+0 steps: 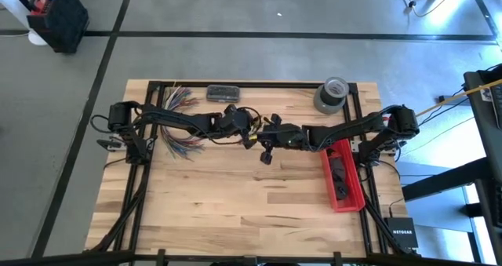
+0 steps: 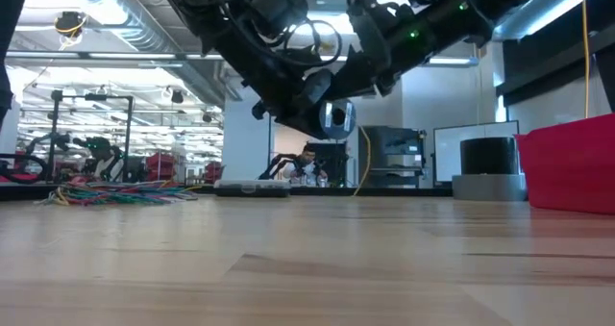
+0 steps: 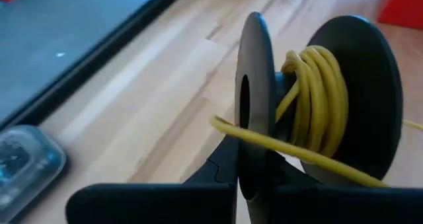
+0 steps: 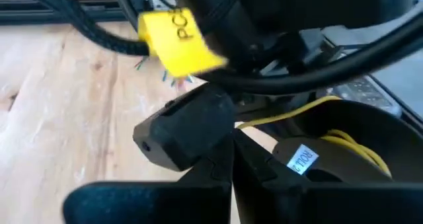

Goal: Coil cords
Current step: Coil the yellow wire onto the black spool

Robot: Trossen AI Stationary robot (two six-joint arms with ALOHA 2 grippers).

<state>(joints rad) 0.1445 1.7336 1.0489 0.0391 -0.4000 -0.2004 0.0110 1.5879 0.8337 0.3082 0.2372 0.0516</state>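
**While the spool hangs between both tools, winding is the step in hand**

With several turns of yellow cord already lying round the hub of a black spool, the job reads as mid-coil, not finished. The left tool is pinched tight on the spool's near flange, holding it up off the counter. The right tool sits just beside it, its fingers pressed together; a strand of cord runs close past it, but whether that strand is actually nipped cannot be made out. One loose length leaves the hub, crosses the flange beside the left tool and trails away.

Next, that free length likely has to be carried round the hub again, kept taut between the flanges. A slack pass would probably slip over the rim, and the left tool's hold must not let the spool turn.
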